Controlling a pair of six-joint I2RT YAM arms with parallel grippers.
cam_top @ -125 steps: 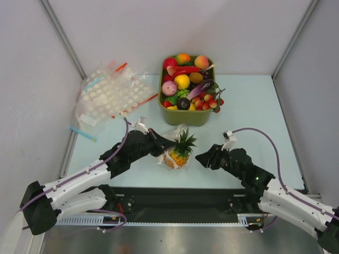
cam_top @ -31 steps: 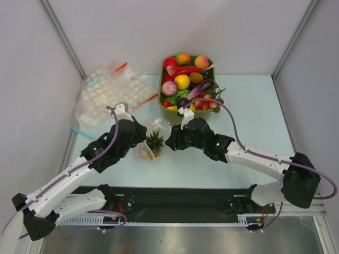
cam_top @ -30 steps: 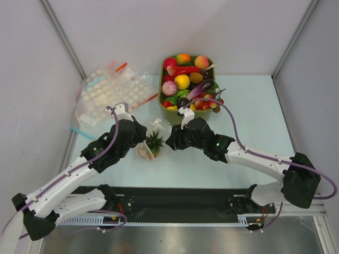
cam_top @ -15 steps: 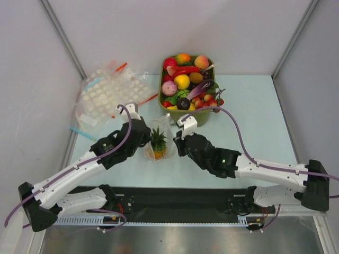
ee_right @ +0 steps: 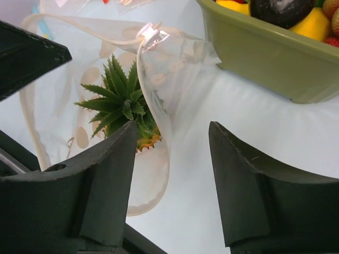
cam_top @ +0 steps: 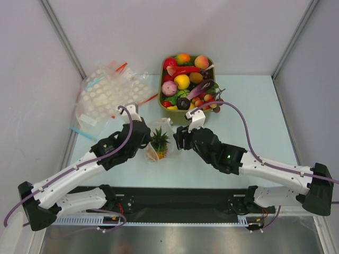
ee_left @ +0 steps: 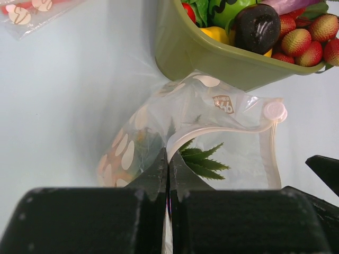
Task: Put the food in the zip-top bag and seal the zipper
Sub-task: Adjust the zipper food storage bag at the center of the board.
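Just in front of the olive-green plastic bin (cam_top: 186, 118) of toy produce, the clear, crinkly zip-top bag (cam_top: 157, 127) stands on the pale table (cam_top: 254, 121). The orange-yellow toy pineapple (cam_top: 160, 148) sits inside it, crown up. Its pale whitish zipper strip (ee_left: 222, 128) gapes open. To seal it well, I'd keep the mouth taut and press the strip end to end. The left gripper (ee_left: 168, 159) is clamped on the strip. The right gripper (ee_right: 172, 135) has its jaws wide apart astride the bag's other edge, gripping nothing.

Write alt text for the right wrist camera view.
A toy pineapple sits inside a clear zip-top bag, seen past the open right gripper. A green bin of toy food stands on the pale table behind.
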